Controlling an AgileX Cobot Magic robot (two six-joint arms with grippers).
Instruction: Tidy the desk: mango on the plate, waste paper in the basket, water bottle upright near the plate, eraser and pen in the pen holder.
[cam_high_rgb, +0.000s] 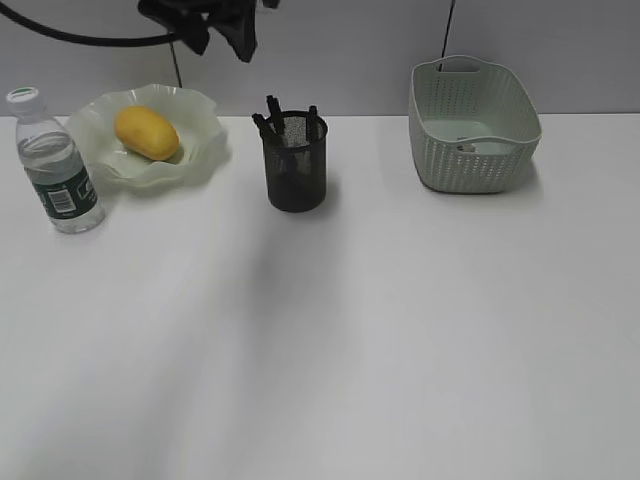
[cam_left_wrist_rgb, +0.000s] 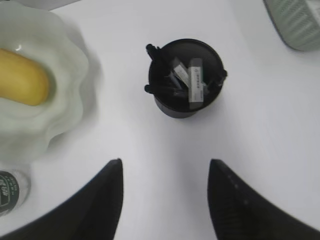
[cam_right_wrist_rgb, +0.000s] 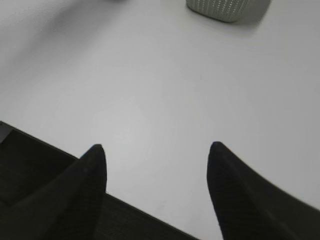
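Pen holder (cam_high_rgb: 296, 165) step looks like the one in hand, and likely the last. Left gripper (cam_left_wrist_rgb: 165, 167) hangs above the holder, jaws spread, nothing between them. Holder stands upright near the desk's (cam_high_rgb: 330, 340) far edge, about mid-width. Dark pens (cam_high_rgb: 272, 115) stick up past its rim; the left wrist view shows white eraser pieces (cam_left_wrist_rgb: 196, 80) lying inside among the pens.

Mango (cam_high_rgb: 146, 132) sits on the plate (cam_high_rgb: 200, 135), far left corner. Water bottle (cam_high_rgb: 56, 165) stands upright, cap on, just beside the plate, at the left edge. Basket (cam_high_rgb: 470, 125) sits toward the far right corner; something small lies on its floor, probably the waste paper, too small to tell for sure.

Right gripper (cam_right_wrist_rgb: 156, 150) is over the near edge of the desk, jaws wide, empty, well apart from everything.

Judgement: everything appears placed, task about done. Next move probably calls only for lifting the left arm clear and back to rest. Watch the pen tops right under the gripper: a low sideways pull could clip them and tip the holder. Plate rim is near on the left too. Otherwise nothing in the way; the rest of the desk is bare white.
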